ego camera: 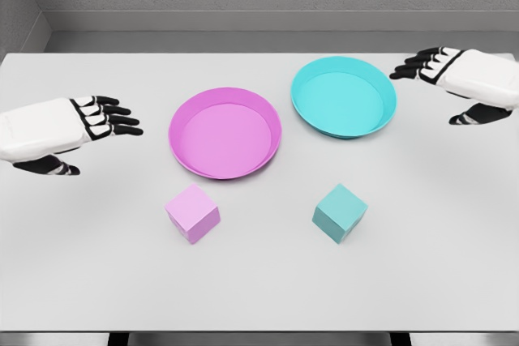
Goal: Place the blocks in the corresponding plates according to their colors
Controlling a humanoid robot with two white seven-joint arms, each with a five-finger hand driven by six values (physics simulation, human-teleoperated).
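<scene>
Two plates, pink plate (225,134) and teal plate (344,96); two blocks, pink block (192,213) and teal block (339,212).

Both arms are cut off at the frame's sides — the left hand (69,131) at the left edge, the right hand (458,83) at the right edge. The table (259,281) has its legs clipped by the bottom edge.
</scene>
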